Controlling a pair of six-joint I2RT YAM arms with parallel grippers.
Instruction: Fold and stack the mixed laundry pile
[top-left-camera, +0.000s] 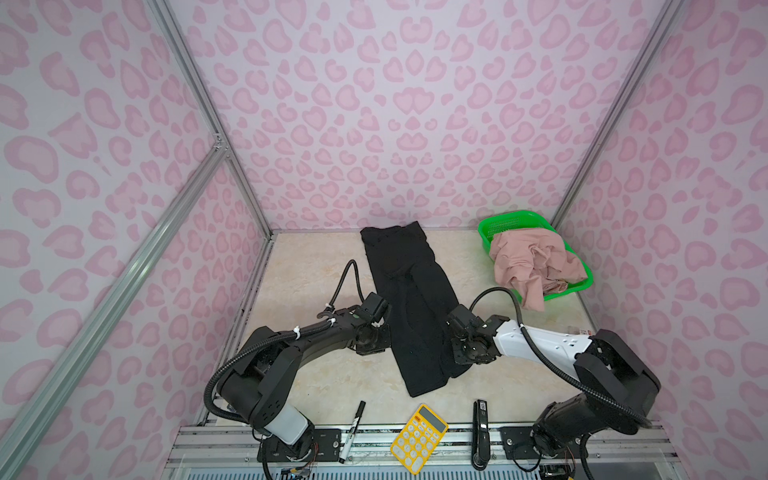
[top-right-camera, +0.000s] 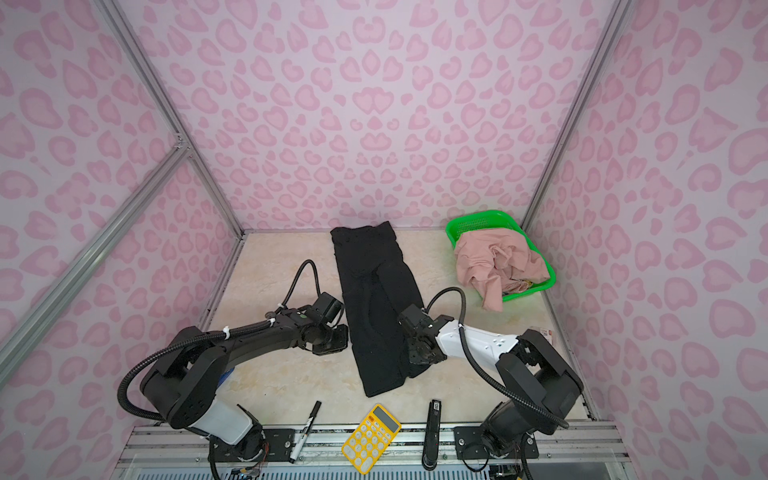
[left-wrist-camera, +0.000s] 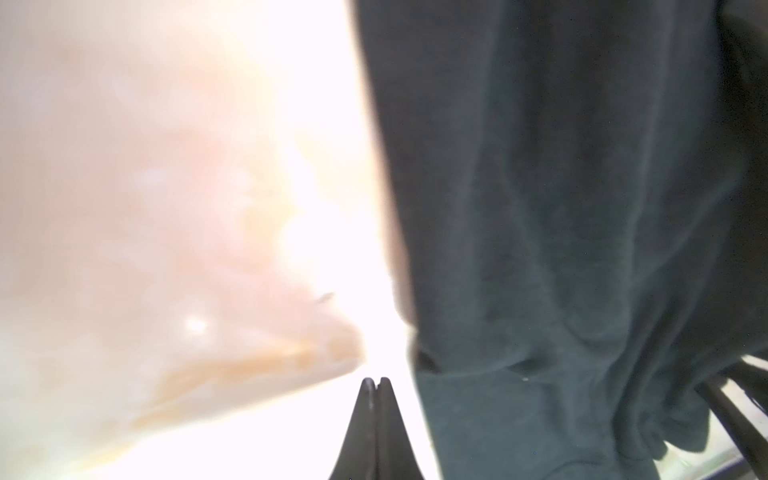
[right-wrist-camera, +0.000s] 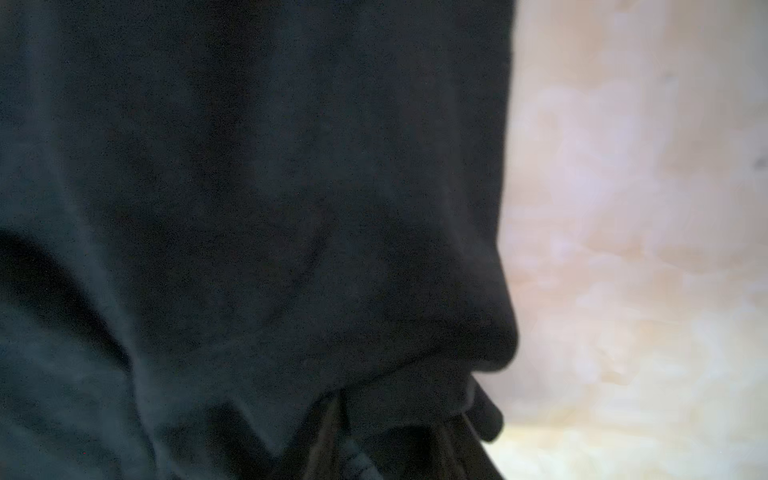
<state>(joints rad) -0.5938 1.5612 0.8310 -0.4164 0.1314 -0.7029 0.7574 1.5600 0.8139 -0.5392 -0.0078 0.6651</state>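
A long black garment (top-left-camera: 411, 299) (top-right-camera: 378, 299) lies flat down the middle of the table in both top views. My left gripper (left-wrist-camera: 375, 380) is shut with nothing between its fingertips, just off the garment's left edge (top-left-camera: 386, 336). At the garment's right edge, my right gripper (right-wrist-camera: 407, 407) (top-left-camera: 451, 345) has bunched black fabric between its fingers (right-wrist-camera: 486, 411). Crumpled dusty-pink clothing (top-left-camera: 532, 262) (top-right-camera: 494, 262) fills the green basket and hangs over its near rim.
The green mesh basket (top-left-camera: 498, 224) stands at the back right corner. Along the front edge lie a marker (top-left-camera: 353, 430), a yellow calculator (top-left-camera: 419, 438) and a black stapler (top-left-camera: 481, 434). Pink-patterned walls close in the table on three sides.
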